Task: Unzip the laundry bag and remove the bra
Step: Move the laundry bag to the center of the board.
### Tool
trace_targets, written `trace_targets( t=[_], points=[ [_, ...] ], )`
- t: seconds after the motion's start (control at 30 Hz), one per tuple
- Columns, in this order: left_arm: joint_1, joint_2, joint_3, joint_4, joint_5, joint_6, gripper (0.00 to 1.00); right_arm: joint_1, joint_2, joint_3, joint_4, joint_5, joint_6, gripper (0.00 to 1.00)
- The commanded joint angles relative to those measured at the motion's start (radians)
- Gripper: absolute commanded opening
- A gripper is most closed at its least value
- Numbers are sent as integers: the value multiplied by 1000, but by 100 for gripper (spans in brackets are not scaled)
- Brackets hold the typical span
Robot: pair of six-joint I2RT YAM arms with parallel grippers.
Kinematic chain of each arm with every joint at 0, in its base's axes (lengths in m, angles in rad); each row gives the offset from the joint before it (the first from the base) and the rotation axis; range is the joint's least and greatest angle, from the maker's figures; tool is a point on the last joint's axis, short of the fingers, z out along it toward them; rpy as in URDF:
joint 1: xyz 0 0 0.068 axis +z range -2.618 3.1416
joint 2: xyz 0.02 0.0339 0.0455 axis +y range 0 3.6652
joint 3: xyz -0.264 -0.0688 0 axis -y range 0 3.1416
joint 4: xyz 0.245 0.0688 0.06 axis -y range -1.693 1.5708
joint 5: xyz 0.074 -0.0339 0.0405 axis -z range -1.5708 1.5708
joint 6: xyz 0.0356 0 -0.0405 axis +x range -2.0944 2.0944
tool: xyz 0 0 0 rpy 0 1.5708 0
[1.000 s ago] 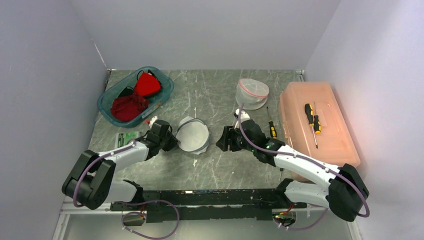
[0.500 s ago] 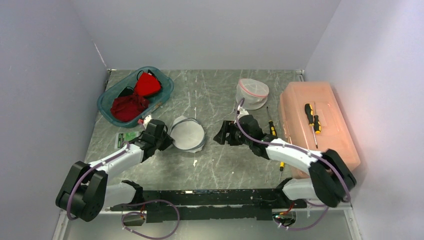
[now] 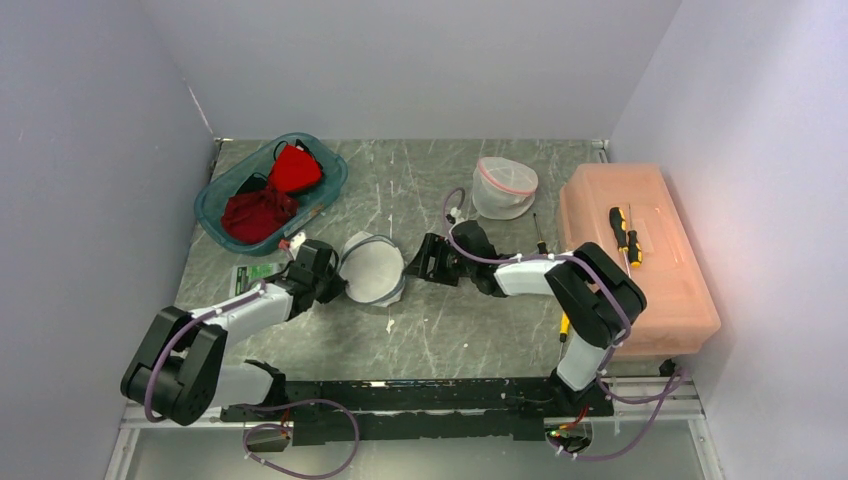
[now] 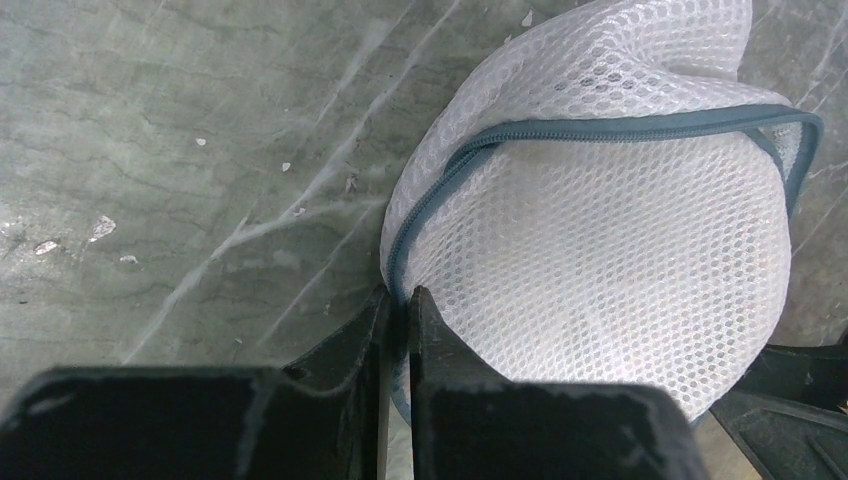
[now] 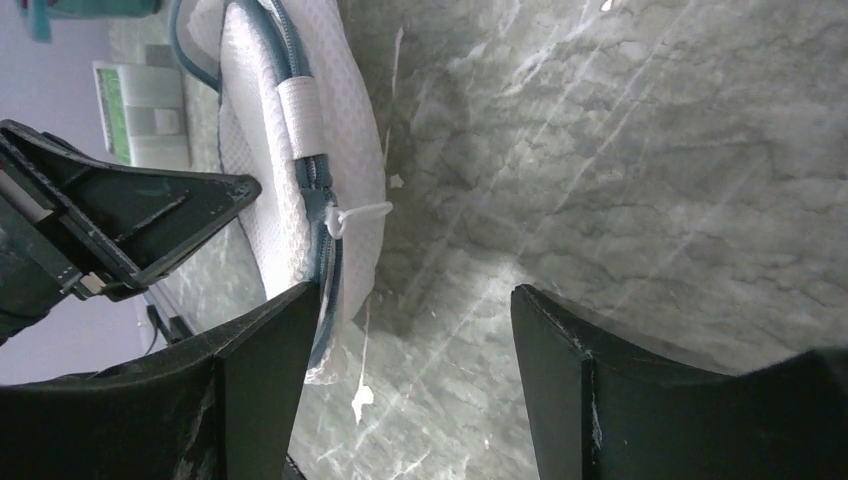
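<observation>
Left tool [image 4: 397, 303], marbled table [image 4: 150, 150], lavender walls [image 3: 400, 60]

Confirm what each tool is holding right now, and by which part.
The left tool pinches the laundry bag at its zippered rim. The right tool stands open beside the bag, holding nothing.

I find the bag [image 3: 372, 268] hemmed in on both flanks: my left fingers [image 3: 336, 280] pinch its left edge, my right fingers [image 3: 420, 263] stand spread just beside its right. Bare bench [image 3: 450, 335] lies open in front of it, and behind it up to the wall. The bin [image 3: 208, 205] and a packet [image 3: 255, 273] crowd the left; a second mesh bag [image 3: 503, 190], a screwdriver [image 3: 541, 250] and the box [image 3: 640, 280] block the right.
</observation>
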Motion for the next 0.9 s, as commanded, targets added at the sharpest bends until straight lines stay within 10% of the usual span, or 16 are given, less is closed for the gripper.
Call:
trace_targets(
  t=[0.0, 0.4, 0.87],
  points=[
    [4, 18, 10, 16, -5, 40, 6, 4, 27, 34, 145, -42, 46, 74],
    [6, 25, 15, 17, -3, 65, 6, 8, -159, -86, 220, 25, 34, 75],
    [5, 41, -1, 55, 27, 44, 6, 55, 85, 129, 92, -73, 41, 70]
  ],
)
